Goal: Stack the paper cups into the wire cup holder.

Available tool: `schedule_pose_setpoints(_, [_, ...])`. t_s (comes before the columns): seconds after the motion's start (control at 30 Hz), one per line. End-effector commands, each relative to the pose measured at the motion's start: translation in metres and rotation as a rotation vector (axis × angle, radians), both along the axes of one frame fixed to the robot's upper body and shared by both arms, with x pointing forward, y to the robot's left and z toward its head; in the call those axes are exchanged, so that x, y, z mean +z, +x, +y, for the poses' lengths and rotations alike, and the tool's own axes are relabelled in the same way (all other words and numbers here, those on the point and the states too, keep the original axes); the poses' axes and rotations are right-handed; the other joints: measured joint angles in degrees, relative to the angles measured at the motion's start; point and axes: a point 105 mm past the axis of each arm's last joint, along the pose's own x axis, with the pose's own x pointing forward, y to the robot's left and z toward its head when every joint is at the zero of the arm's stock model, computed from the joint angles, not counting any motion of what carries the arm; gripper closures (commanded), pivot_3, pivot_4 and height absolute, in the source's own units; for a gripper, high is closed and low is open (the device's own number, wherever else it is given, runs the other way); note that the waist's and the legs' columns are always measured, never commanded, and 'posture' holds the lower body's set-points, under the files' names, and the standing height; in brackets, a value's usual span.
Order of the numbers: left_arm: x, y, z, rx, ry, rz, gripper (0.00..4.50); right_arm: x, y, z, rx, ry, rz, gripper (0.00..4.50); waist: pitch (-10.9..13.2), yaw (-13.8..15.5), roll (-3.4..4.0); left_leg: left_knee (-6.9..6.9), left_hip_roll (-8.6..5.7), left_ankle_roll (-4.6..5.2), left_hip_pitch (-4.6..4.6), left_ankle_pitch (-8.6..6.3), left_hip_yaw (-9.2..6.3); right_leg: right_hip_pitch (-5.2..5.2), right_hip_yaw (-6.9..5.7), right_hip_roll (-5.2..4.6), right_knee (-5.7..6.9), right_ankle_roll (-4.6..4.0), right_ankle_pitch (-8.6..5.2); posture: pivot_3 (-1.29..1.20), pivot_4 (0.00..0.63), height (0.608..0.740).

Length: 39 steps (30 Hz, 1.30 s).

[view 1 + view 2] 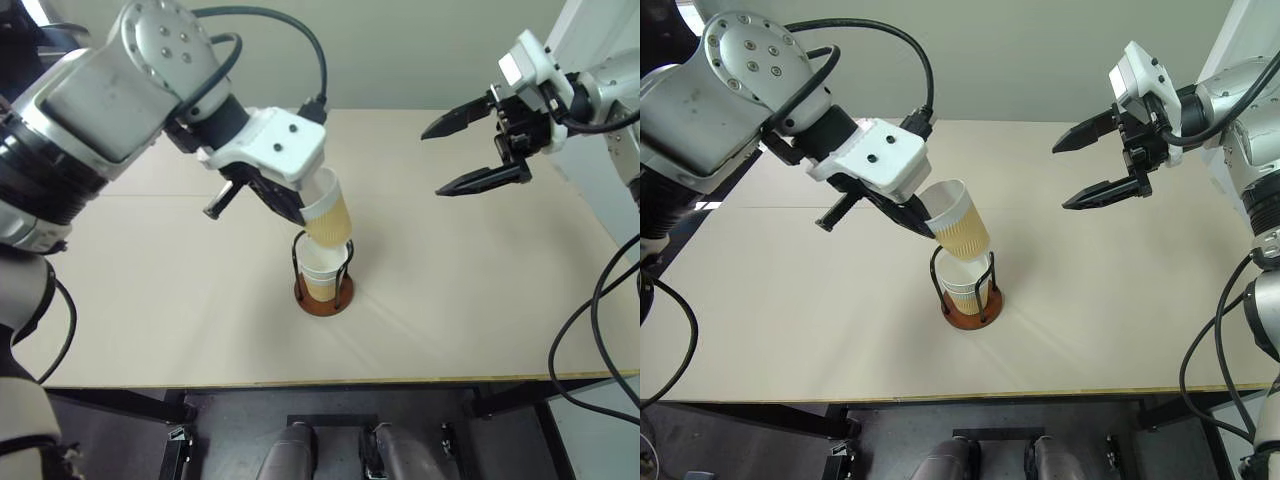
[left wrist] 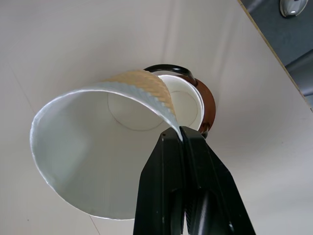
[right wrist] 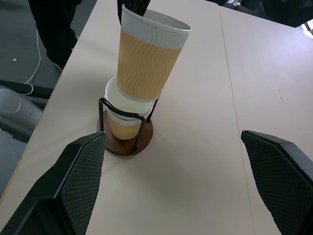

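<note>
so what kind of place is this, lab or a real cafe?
Likely a lab test bench, not a cafe: a bare beige tabletop on a black frame, one brown-based wire cup holder with tan ribbed paper cups, loose black cables, plain wall behind.

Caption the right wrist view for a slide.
Left tool tilts a paper cup over the cups in the wire holder.

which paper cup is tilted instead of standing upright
The tan ribbed paper cup pinched at its rim by the left end effector leans above the holder; the other cups stand upright inside the black wire holder.
</note>
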Motion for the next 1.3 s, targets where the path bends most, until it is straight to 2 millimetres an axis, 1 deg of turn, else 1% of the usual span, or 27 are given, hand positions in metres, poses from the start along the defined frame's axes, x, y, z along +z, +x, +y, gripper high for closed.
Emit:
schedule_pose_setpoints(0.03, [0.003,-0.006,0.002,-0.017,0.017,0.006,4.47,0.018,-0.005,0.001,0.021,0.026,-0.059,0.0,0.0,0.0,0.0,0.0,0.0,0.0,0.0,0.0,0.0,0.0,0.0,0.0,0.0,0.0,0.0,0.0,0.15,0.74])
schedule_pose_setpoints(0.27, [-0.01,-0.007,0.008,-0.017,0.061,0.015,4.47,0.018,-0.005,0.003,0.024,0.025,-0.059,0.0,0.0,-0.1,0.01,0.0,0.0,0.0,0.02,0.0,0.0,0.01,0.0,0.01,0.01,0.01,-0.01,0.0,0.15,0.74])
schedule_pose_setpoints(0.53, [-0.015,-0.002,0.015,-0.001,0.094,-0.006,4.47,0.017,-0.005,0.004,0.03,0.022,-0.057,0.0,0.0,-0.1,0.01,0.01,0.0,0.03,0.02,0.03,0.0,0.02,0.0,0.0,0.01,0.02,0.0,0.0,0.15,0.74])
schedule_pose_setpoints(0.67, [-0.016,0.005,0.018,-0.007,0.11,-0.042,4.47,0.017,-0.006,0.005,0.031,0.02,-0.058,0.0,0.0,-0.1,0.0,0.01,0.0,0.03,0.02,0.03,0.0,0.02,0.0,0.0,0.02,0.02,0.0,0.0,0.15,0.74])
schedule_pose_setpoints(0.83, [-0.018,0.009,0.016,-0.01,0.098,-0.051,4.47,0.017,-0.006,0.005,0.032,0.015,-0.06,0.0,0.0,-0.1,0.0,0.02,0.0,0.03,0.03,0.03,0.0,0.03,0.0,0.0,0.03,0.03,0.01,0.0,0.15,0.74])
schedule_pose_setpoints(0.9, [-0.019,0.011,0.016,-0.01,0.095,-0.053,4.1,0.017,-0.006,0.005,0.031,0.013,-0.061,0.0,0.0,0.0,0.0,0.02,0.0,0.04,0.02,0.04,0.0,0.03,0.0,0.0,0.02,0.04,0.01,0.0,0.15,0.74])
schedule_pose_setpoints(0.97, [-0.02,0.012,0.018,-0.009,0.093,-0.053,3.55,0.017,-0.006,0.004,0.03,0.01,-0.062,0.0,0.0,0.0,0.01,0.02,0.0,0.04,0.02,0.03,0.0,0.03,0.0,0.0,0.01,0.05,0.02,0.0,0.15,0.74])
schedule_pose_setpoints(1.17, [-0.022,0.013,0.018,-0.002,0.063,-0.044,1.46,0.016,-0.006,0.004,0.024,0.001,-0.062,0.0,0.0,0.0,0.01,0.01,0.0,0.04,0.03,0.03,0.0,0.02,0.0,0.0,0.03,0.06,0.02,0.0,0.15,0.74])
schedule_pose_setpoints(1.3, [-0.012,0.014,0.024,0.045,-0.002,-0.038,0.08,0.015,-0.005,0.003,0.02,-0.006,-0.064,0.0,0.0,0.0,0.01,0.02,0.0,0.04,0.02,0.03,0.0,0.03,0.0,0.0,0.02,0.07,0.03,0.0,0.15,0.74])
